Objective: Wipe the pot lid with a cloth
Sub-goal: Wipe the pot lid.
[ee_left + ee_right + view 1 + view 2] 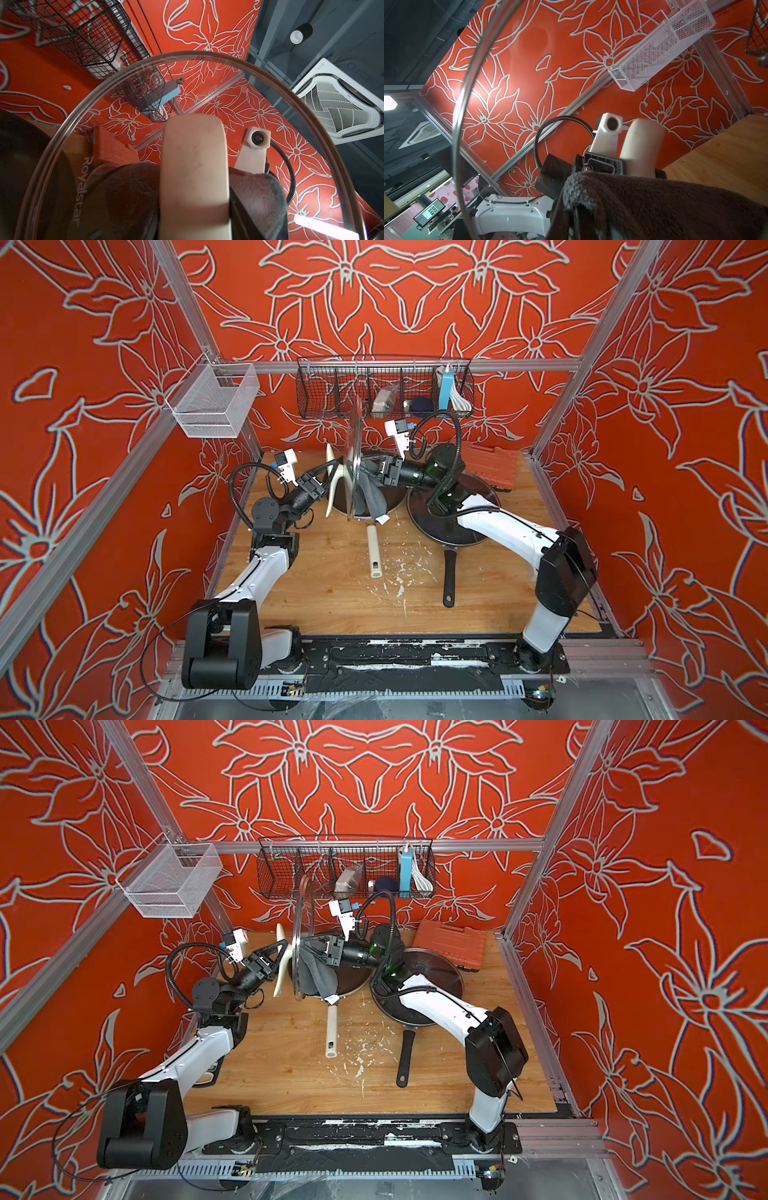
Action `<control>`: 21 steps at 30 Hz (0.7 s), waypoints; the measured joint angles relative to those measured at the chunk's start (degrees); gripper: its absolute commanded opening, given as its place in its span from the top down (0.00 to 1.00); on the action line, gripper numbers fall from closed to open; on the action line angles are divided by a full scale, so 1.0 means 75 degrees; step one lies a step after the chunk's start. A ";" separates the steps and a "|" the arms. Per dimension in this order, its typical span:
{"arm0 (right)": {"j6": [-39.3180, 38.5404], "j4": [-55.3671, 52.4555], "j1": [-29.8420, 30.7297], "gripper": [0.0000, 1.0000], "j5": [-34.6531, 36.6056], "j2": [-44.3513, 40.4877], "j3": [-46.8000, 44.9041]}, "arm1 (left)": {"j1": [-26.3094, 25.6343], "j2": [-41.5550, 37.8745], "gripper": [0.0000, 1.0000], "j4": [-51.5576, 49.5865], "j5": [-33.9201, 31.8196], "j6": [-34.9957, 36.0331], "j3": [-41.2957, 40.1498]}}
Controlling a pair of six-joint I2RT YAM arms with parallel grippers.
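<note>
Red flowered walls box in a wooden table (332, 593). Above a pan (392, 497), the left gripper (332, 472) pinches the pot lid (355, 448) by its cream handle (331, 491), standing it on edge. The right gripper (368, 470), its jaws pressed together on the cloth (372, 497), holds it against the lid's right face.

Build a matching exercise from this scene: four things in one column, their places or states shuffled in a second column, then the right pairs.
Things
A. pot lid
B. cloth
C. orange case
D. light blue box

Places or states
1. lying at the far right corner of the table
2. standing in the end compartment of the black wire basket
3. held on edge by its cream handle in the left gripper
4. clamped in the right gripper, hanging beside the glass

Pairs: A-3, B-4, C-1, D-2
</note>
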 measured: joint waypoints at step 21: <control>-0.0659 -0.1306 -0.0154 1.00 0.0012 -0.0219 0.0449 | 0.0044 0.0111 1.00 0.0041 0.1081 -0.0399 0.0099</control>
